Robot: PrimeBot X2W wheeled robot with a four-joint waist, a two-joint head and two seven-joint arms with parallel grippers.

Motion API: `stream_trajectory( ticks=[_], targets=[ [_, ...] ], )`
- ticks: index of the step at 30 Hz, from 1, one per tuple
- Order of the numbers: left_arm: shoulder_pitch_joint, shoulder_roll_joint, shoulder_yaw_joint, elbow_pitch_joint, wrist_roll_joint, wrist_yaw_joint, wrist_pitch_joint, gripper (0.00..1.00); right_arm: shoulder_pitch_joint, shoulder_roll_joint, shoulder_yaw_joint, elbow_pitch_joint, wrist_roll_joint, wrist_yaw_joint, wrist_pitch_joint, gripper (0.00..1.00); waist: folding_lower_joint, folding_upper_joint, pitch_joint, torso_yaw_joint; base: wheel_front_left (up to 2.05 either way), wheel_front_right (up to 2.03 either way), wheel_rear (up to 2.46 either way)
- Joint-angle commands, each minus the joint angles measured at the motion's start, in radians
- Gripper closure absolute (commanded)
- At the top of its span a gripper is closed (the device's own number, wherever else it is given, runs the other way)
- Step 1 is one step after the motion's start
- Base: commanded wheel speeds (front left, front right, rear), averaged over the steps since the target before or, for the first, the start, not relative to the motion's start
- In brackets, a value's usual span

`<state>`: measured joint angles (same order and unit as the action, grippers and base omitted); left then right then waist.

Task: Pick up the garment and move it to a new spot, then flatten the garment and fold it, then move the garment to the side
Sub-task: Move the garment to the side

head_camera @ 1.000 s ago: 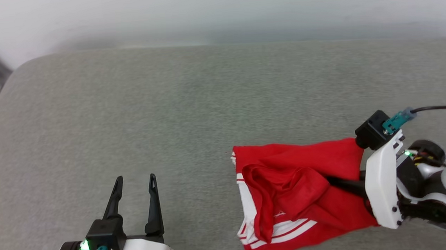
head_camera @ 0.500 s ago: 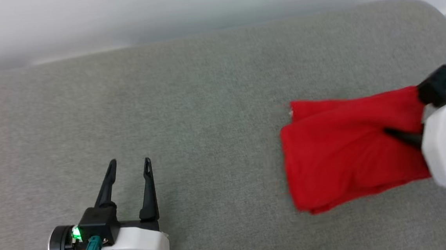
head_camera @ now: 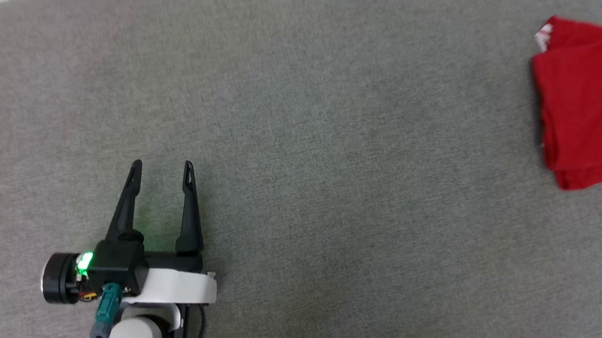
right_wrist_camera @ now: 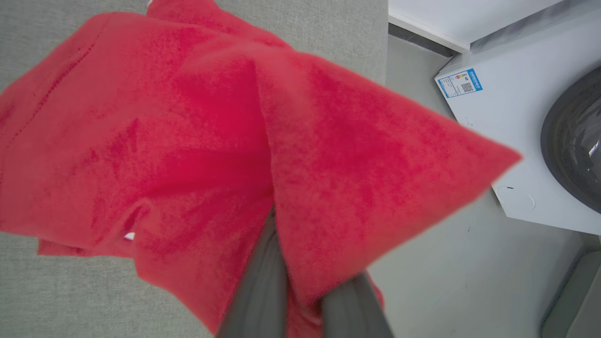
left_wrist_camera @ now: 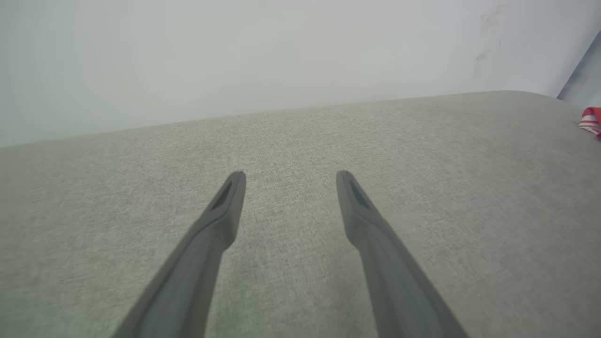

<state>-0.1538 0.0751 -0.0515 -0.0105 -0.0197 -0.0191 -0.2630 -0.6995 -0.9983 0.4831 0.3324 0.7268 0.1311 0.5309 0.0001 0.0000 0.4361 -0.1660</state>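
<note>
The garment point(head_camera: 587, 101) is a bright red shirt, bunched and doubled over at the right edge of the head view, with a bit of white trim showing. My right gripper point(right_wrist_camera: 296, 267) is shut on a fold of it. The dark fingers point(right_wrist_camera: 263, 286) vanish into the red cloth, which hangs partly past the end of the grey cushion. A striped corner of the garment point(left_wrist_camera: 590, 119) peeks in at the far right of the left wrist view. My left gripper point(head_camera: 162, 165) is open at the lower left with nothing in it, far from the shirt.
The grey upholstered surface point(head_camera: 332, 161) spreads under both arms. Its right end point(right_wrist_camera: 371, 42) drops to a pale floor point(right_wrist_camera: 446, 281). A white washing machine point(right_wrist_camera: 512, 141) with a dark round door stands beside it. A pale wall point(left_wrist_camera: 281, 56) runs behind the cushion.
The head camera has swung. Compared with my left gripper, the garment has travelled far to the right in the right gripper's hold, and that gripper has left the head view.
</note>
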Motion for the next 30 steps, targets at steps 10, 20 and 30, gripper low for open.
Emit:
stream_trajectory(
  ticks=[10, 20, 30],
  targets=[
    [-0.068, 0.016, -0.002, -0.038, 0.016, -0.009, -0.002, 0.00, -0.102, 0.075, -0.128, 0.211, -0.121, -0.001, -0.056, 1.00, -0.0001, 0.0000, 0.153, 0.011, 0.00, 0.00, 0.00],
    [-0.040, 0.015, 0.007, -0.025, 0.007, 0.004, -0.002, 0.00, -0.096, 0.146, -0.212, 0.277, -0.287, -0.001, -0.140, 0.00, -0.0001, 0.0000, 0.075, 0.007, 0.00, 0.00, 0.00],
    [0.045, -0.005, 0.021, -0.001, -0.017, 0.017, -0.002, 0.00, -0.098, 0.298, -0.414, 0.192, -0.527, -0.001, -0.520, 0.00, -0.0001, 0.0000, -0.110, 0.039, 0.00, 0.00, 0.00]
  ],
)
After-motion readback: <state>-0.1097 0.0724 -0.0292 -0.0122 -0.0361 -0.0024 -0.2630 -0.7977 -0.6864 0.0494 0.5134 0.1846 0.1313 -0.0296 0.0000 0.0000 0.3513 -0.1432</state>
